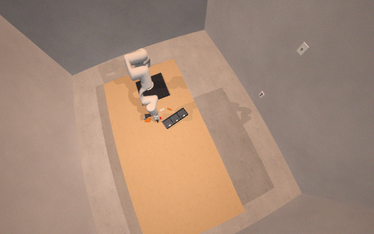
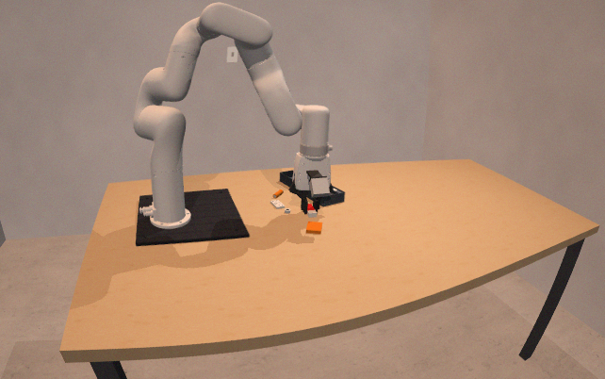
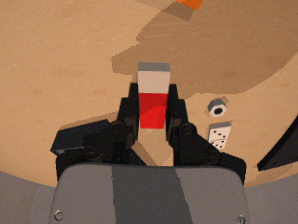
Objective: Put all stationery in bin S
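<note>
The counter (image 1: 180, 163) (image 2: 353, 264) (image 3: 50, 60) carries the white arm (image 1: 145, 78) (image 2: 170, 165), standing on a black plate (image 1: 161, 84) (image 2: 212, 212) (image 3: 285, 150). Out past the plate sits the dark row of bins (image 1: 175, 117) (image 2: 335, 197) (image 3: 80, 137); from here I can't read their labels. Near it the claw (image 1: 158, 120) (image 2: 310, 205) (image 3: 152, 96) points down, fingers drawn in on both sides of the red and white eraser (image 1: 160, 118) (image 2: 312, 213) (image 3: 153, 95), gripping it outside the bins. A flat orange block (image 1: 147, 120) (image 2: 314, 227) (image 3: 191, 4) lies near the eraser's white end. Over toward the plate are a domino (image 1: 162, 109) (image 2: 277, 204) (image 3: 219, 135), dotted face up, a little orange stick (image 1: 169, 109) (image 2: 278, 193) and, smallest, a nut (image 2: 287, 211) (image 3: 217, 108) just beside the domino.
</note>
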Robot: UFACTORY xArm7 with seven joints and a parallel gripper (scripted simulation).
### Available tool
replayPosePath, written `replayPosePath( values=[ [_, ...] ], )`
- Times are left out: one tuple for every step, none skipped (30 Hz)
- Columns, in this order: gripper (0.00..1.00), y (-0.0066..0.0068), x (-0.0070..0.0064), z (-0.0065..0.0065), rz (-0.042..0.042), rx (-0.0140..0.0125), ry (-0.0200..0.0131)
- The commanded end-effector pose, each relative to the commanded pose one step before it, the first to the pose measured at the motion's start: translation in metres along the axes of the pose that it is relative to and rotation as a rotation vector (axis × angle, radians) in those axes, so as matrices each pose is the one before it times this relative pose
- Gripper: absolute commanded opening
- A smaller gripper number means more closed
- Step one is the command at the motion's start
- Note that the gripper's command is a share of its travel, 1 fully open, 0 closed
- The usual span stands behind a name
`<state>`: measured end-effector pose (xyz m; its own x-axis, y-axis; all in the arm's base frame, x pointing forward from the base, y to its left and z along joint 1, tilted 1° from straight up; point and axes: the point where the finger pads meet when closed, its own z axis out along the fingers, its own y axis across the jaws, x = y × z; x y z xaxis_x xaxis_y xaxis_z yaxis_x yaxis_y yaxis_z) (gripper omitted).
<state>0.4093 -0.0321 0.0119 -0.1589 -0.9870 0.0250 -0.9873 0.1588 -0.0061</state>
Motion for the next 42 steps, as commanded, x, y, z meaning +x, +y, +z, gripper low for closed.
replayPosePath(
  values=[
    [0.0,-0.00156,-0.00019,-0.0108,0.00015,0.00383,-0.001],
    [0.0,-0.00002,0.0,-0.00332,-0.00001,0.0,-0.00001],
    [0.0,-0.00002,0.0,-0.00333,-0.00001,0.0,0.0],
    [0.0,-0.00002,0.0,-0.00333,-0.00001,0.0,0.0],
    [0.0,-0.00002,0.0,-0.00333,-0.00001,0.0,0.0],
    [0.0,0.00004,-0.00001,-0.0034,-0.00001,0.0,0.00002],
    [0.0,-0.00001,0.0,-0.00334,-0.00001,0.0,0.0],
    [0.0,-0.00001,0.0,-0.00334,-0.00001,0.0,0.0],
    [0.0,-0.00001,0.0,-0.00334,-0.00001,0.0,0.0],
    [0.0,0.0,0.0,0.0,0.0,0.0,0.0],
    [0.0,0.0,0.0,0.0,0.0,0.0,0.0],
    [0.0,-0.00001,-0.00001,-0.00335,-0.00001,0.00001,0.0],
    [0.0,-0.00001,0.0,-0.00334,-0.00001,0.0,0.0],
    [0.0,-0.00001,0.0,-0.00334,-0.00001,0.0,0.0],
    [0.0,-0.00001,0.0,-0.00334,-0.00001,0.0,0.0],
    [0.0,-0.00001,0.0,-0.00334,-0.00001,0.0,0.0],
    [0.0,-0.00001,0.0,-0.00334,-0.00001,0.0,0.0],
    [0.0,-0.00001,0.0,-0.00334,-0.00001,0.00001,0.0],
    [0.0,0.0,0.0,0.0,0.0,0.0,0.0],
    [0.0,-0.00005,0.00001,0.00004,0.0,-0.00001,-0.00001],
    [0.0,0.00001,0.0,-0.00001,0.0,0.0,0.0],
    [0.0,0.00001,0.0,-0.00001,0.0,0.0,0.0],
    [0.0,0.00001,0.0,-0.00001,0.0,0.0,0.0],
    [0.0,0.00001,0.0,-0.00001,0.0,0.0,0.0],
    [0.0,0.00001,0.0,-0.00001,0.0,0.0,0.0],
    [0.0,0.0,0.0,0.0,0.0,0.0,0.0],
    [0.0,0.0,0.0,0.0,0.0,0.0,0.0],
    [0.0,0.0,0.0,0.0,0.0,0.0,0.0],
    [0.0,-0.00002,0.0,0.00002,0.0,0.0,0.0],
    [0.0,0.00001,0.0,-0.00001,0.0,0.0,0.0],
    [0.0,0.00001,0.0,-0.00001,0.0,0.0,0.0],
    [0.0,0.0,0.0,0.0,0.0,0.0,0.0],
    [0.0,-0.00004,0.00001,0.00004,0.0,0.0,-0.00001],
    [0.0,0.00001,0.0,-0.00001,0.0,0.0,0.0],
    [0.0,0.00001,0.0,-0.00001,0.0,0.0,0.0],
    [0.0,0.00001,0.0,-0.00001,0.0,0.0,0.0],
    [0.0,0.0,0.0,-0.00001,0.0,0.0,0.0],
    [0.0,0.00009,0.00001,0.00397,0.00001,0.0,0.00001],
    [0.0,0.00001,0.00002,0.00345,0.00001,0.0,0.0],
    [0.0,0.0,0.0,0.0,0.0,0.0,0.0],
    [0.0,0.0,0.0,0.0,0.0,0.0,0.0],
    [0.0,-0.00001,0.0,0.0,0.0,0.0,0.0]
  ],
)
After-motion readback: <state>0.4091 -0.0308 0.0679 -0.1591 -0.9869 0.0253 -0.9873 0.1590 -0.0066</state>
